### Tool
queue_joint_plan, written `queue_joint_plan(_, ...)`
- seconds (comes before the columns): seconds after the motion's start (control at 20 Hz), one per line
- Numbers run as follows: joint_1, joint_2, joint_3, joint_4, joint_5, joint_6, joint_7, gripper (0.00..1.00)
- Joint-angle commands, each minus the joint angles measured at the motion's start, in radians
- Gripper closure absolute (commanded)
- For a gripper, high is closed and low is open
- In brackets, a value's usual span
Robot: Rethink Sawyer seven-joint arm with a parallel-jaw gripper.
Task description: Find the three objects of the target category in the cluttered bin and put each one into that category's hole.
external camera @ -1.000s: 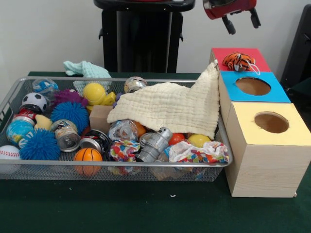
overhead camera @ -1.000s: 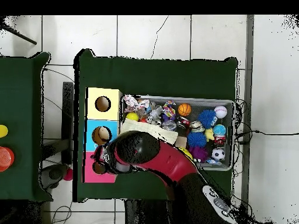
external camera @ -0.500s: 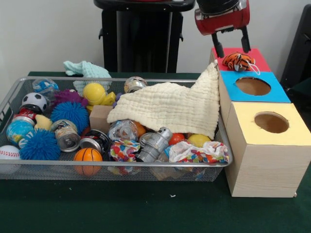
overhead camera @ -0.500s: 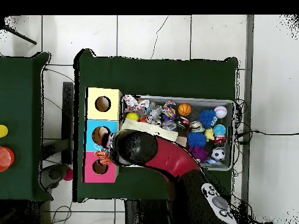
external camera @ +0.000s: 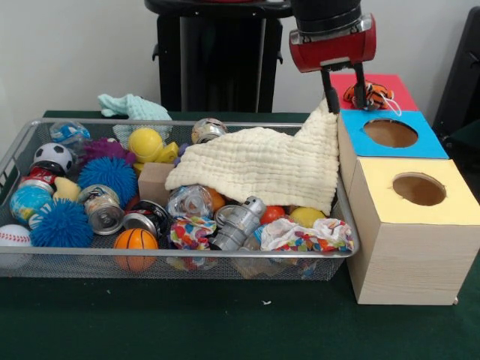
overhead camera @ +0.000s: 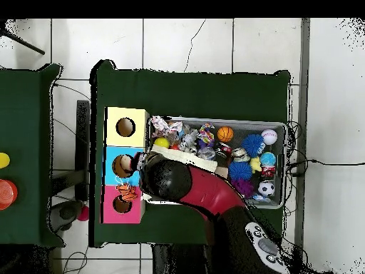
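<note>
While the tiger toy [external camera: 367,95] lies on the red box [external camera: 386,81] beside its hole rather than inside, the end effector [external camera: 344,96] hangs open and empty next to the cloth [external camera: 262,165].

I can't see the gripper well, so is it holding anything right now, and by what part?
Nothing. The gripper is open and empty; the tiger toy lies on the red box.
</note>
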Motion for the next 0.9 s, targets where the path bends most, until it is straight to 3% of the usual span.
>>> queue_joint_plan(0.05, -0.010, 0.033, -0.025, -0.034, -0.014, -0.004, 0.147, 1.00)
queue_joint_plan(0.5, -0.007, 0.033, -0.027, -0.034, -0.004, 0.079, 0.146, 1.00)
queue_joint_plan(0.9, 0.009, 0.090, -0.033, -0.007, -0.024, -0.020, 0.155, 1.00)
